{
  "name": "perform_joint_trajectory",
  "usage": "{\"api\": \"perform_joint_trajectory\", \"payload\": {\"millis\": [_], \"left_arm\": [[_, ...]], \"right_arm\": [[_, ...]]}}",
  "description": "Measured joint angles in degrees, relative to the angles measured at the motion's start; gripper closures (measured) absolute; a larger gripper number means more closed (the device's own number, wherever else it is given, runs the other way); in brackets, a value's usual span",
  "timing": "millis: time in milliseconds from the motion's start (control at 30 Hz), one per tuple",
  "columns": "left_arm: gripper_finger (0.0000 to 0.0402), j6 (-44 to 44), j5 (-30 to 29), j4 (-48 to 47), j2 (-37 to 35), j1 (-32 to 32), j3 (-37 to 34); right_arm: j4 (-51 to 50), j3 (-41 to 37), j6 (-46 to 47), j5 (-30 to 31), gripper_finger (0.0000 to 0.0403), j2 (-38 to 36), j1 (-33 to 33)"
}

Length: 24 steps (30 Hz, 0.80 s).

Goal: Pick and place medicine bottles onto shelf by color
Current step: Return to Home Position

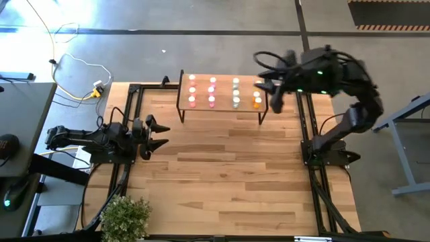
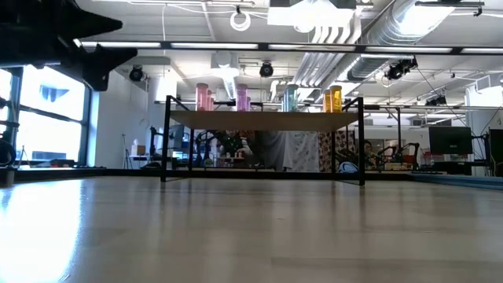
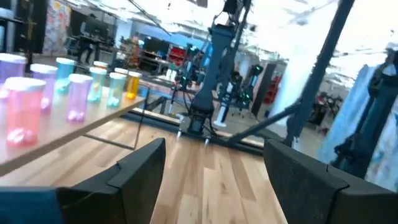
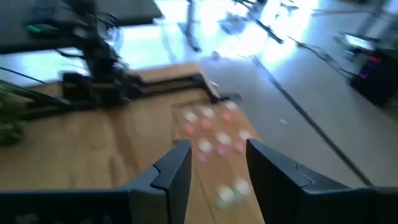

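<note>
While the right gripper (image 1: 274, 98) hangs above the three o'clock end of the shelf (image 1: 224, 95), its fingers (image 4: 177, 168) stand partly open, holding nothing. The medicine bottles (image 1: 212, 91) stand in colour columns on the shelf, at twelve o'clock on the table (image 1: 222, 175). At nine o'clock the left gripper (image 1: 160, 134) waits, fingers parted and empty.

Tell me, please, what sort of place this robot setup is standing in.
Most likely a robotics lab in an open industrial hall. It has exposed ceiling ducts and a bare concrete floor, and a monitor stands among workstations beyond the wooden table.
</note>
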Motion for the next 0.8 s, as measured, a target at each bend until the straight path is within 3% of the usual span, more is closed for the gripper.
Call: {"api": "perform_joint_trajectory", "payload": {"millis": [133, 400, 567, 800], "left_arm": [[0.0142, -1.0, -2.4, -1.2, -1.7, 0.0, -1.6], [0.0142, 3.2, -4.4, -2.3, -1.7, 0.0, -1.5], [0.0142, 4.6, -4.5, -2.2, -1.7, 0.0, -1.5], [0.0142, 4.6, -4.5, -2.2, -1.7, 0.0, -1.5]], "right_arm": [[-8.2, 0.0, 4.2, 9.8, 0.0257, -4.1, 3.8], [-18.5, -1.7, 11.4, 23.6, 0.0257, -11.1, 15.2], [-14.4, -19.8, 16.3, 31.8, 0.0257, -20.9, 20.8], [9.9, -50.9, 14.3, 26.0, 0.0257, -39.1, 22.7]]}}
